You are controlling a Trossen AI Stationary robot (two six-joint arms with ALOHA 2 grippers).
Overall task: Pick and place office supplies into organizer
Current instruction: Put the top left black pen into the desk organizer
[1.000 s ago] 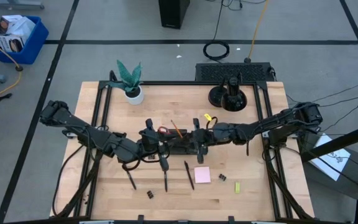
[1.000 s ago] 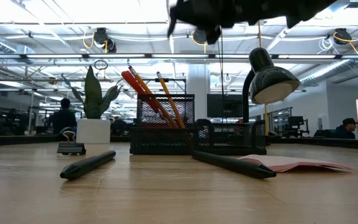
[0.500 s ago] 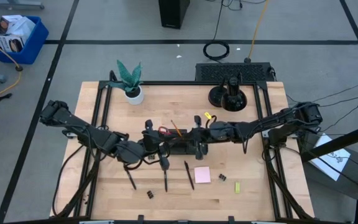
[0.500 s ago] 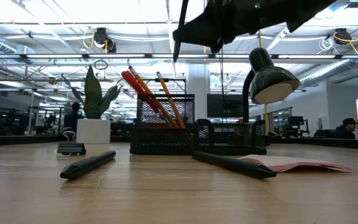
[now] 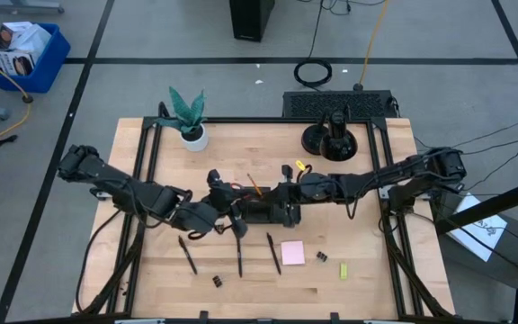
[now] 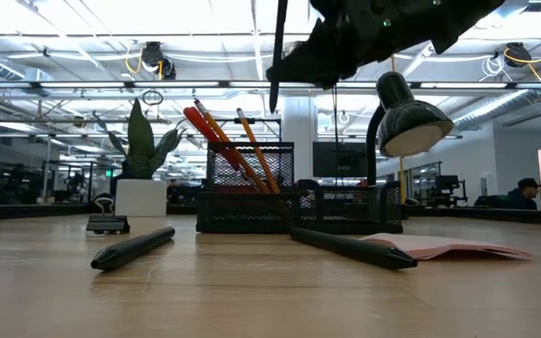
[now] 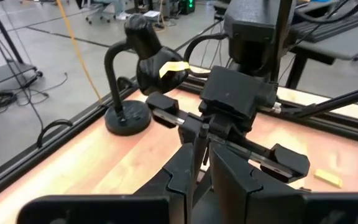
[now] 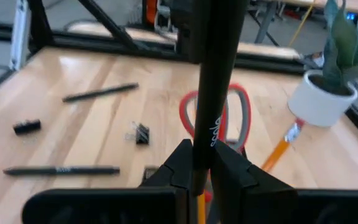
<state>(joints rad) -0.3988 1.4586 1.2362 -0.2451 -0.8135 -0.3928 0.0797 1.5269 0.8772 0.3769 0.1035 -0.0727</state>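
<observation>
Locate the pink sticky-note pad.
In the high view, the pink sticky-note pad lies flat near the table's front edge, right of centre, between a black pen and a binder clip.

Grey floor crossed by black tape lines, a blue bin at one corner; bright ceiling lights, possibly an open workshop

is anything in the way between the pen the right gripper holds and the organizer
Nothing visible blocks it. The right gripper is shut on a black pen, held upright above the organizer. The scissors and pencils already stand in it, crowding one compartment.
</observation>
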